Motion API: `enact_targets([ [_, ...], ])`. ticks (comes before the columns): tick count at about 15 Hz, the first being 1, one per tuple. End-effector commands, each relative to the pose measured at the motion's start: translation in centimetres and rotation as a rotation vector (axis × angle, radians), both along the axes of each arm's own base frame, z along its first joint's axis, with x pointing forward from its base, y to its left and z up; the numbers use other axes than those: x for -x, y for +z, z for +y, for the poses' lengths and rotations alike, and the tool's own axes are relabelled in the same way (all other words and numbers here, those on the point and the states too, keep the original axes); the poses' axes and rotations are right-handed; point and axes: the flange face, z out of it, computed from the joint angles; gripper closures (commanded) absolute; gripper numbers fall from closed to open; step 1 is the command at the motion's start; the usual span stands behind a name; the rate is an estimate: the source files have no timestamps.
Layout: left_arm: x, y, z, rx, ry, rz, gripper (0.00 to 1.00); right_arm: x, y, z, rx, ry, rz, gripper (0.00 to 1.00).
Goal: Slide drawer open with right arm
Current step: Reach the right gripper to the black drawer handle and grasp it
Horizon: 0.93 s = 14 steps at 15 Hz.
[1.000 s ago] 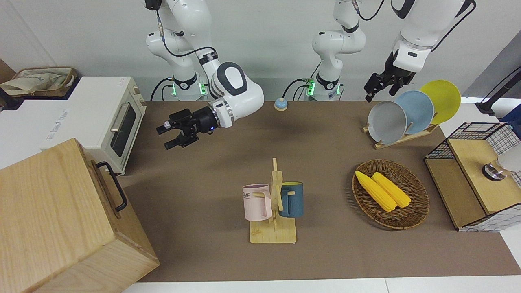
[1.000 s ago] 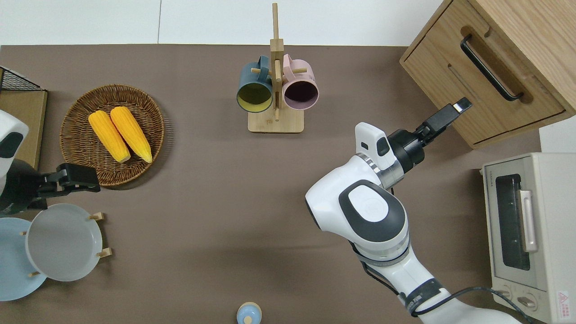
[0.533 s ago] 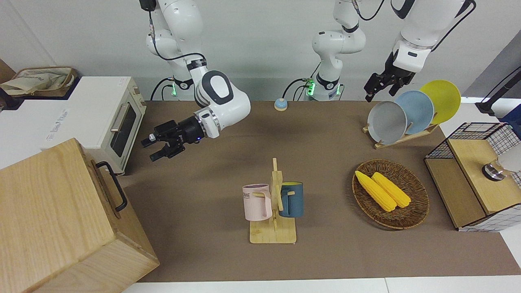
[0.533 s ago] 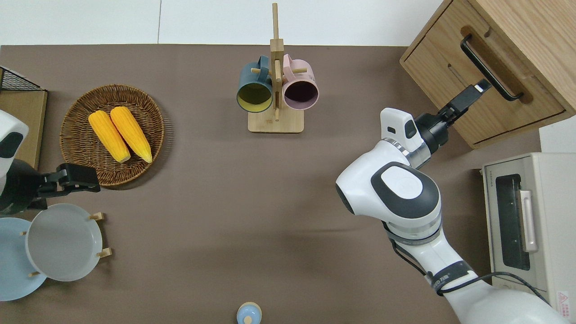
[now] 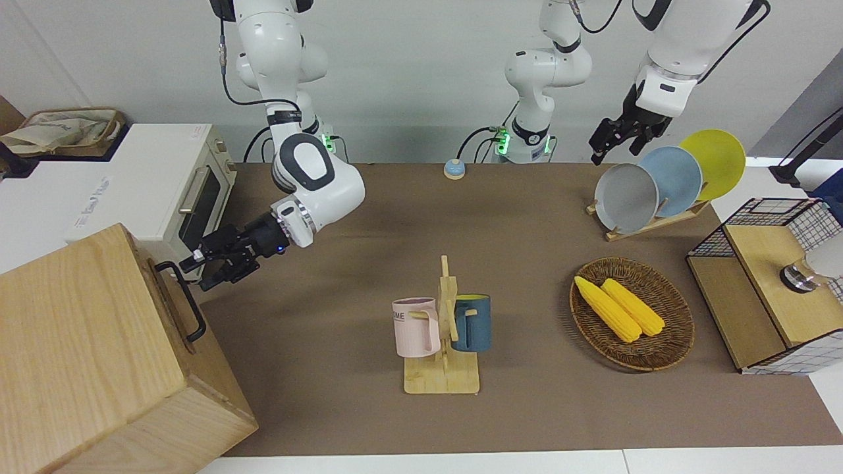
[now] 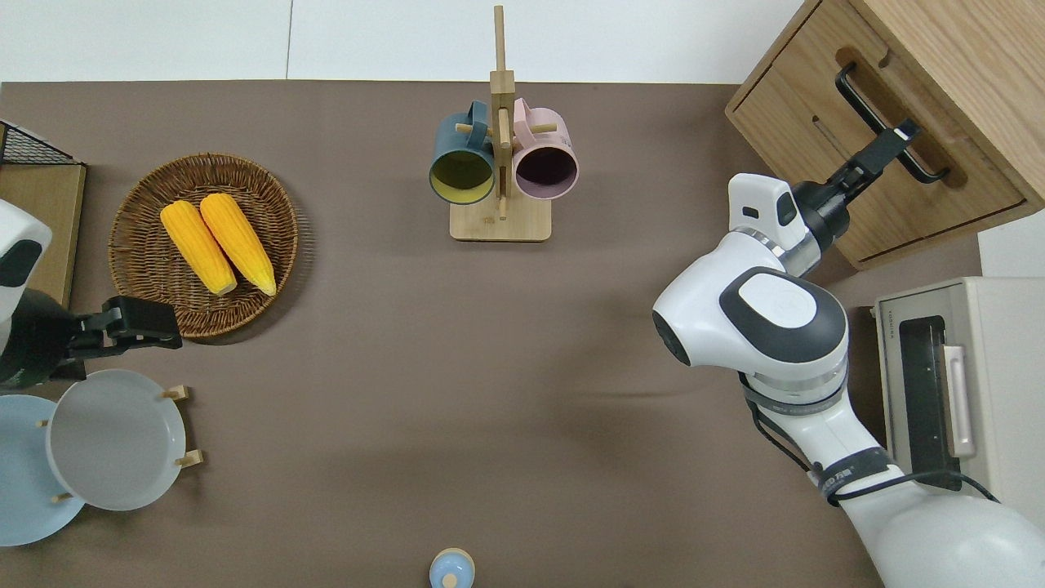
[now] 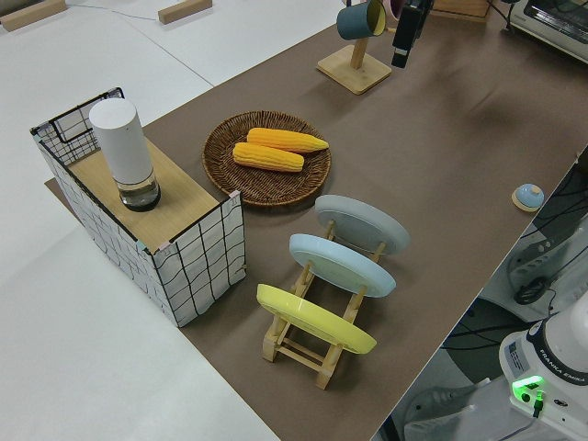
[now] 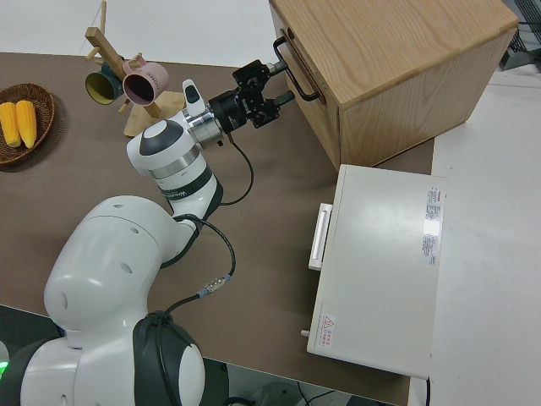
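The pink mug (image 5: 415, 326) on the wooden rack shows the letters "ME", and the white toaster oven (image 6: 963, 384) at the right edge of the overhead view carries a small red warning sticker I can't read. The drawer (image 6: 882, 155) sits shut in the light-wood cabinet (image 6: 971, 49), upper right of the overhead view. The right gripper (image 6: 894, 139) is at the drawer's black handle (image 6: 886, 124), fingers spread, one above and one below the bar. The left arm is parked; its fingers are open.
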Motion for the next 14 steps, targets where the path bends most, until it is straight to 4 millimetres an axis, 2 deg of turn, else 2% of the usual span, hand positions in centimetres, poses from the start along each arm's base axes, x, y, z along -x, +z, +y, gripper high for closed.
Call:
enact_targets([
  [1,0.4,0.5,0.2,0.001,-0.006,0.003,0.01,-1.2,-0.4,-1.5,0.017,0.045,-0.022,0.159],
  [4,0.4,0.5,0.2,0.001,-0.006,0.005,0.01,-1.9,-0.2,-2.2,0.016,0.05,-0.031,0.213],
  [5,0.4,0.5,0.2,0.001,-0.006,0.005,0.01,-2.0,-0.1,-2.1,0.015,0.05,-0.034,0.342],
  [8,0.4,0.5,0.2,0.001,-0.006,0.005,0.01,-1.9,-0.1,-2.1,-0.012,0.046,-0.056,0.815],
  [10,0.4,0.5,0.2,0.001,-0.006,0.005,0.01,-1.8,0.0,-1.4,-0.027,0.047,-0.068,0.983],
  [14,0.4,0.5,0.2,0.001,-0.008,0.003,0.01,-1.3,0.3,0.7,-0.049,0.039,-0.078,1.0],
])
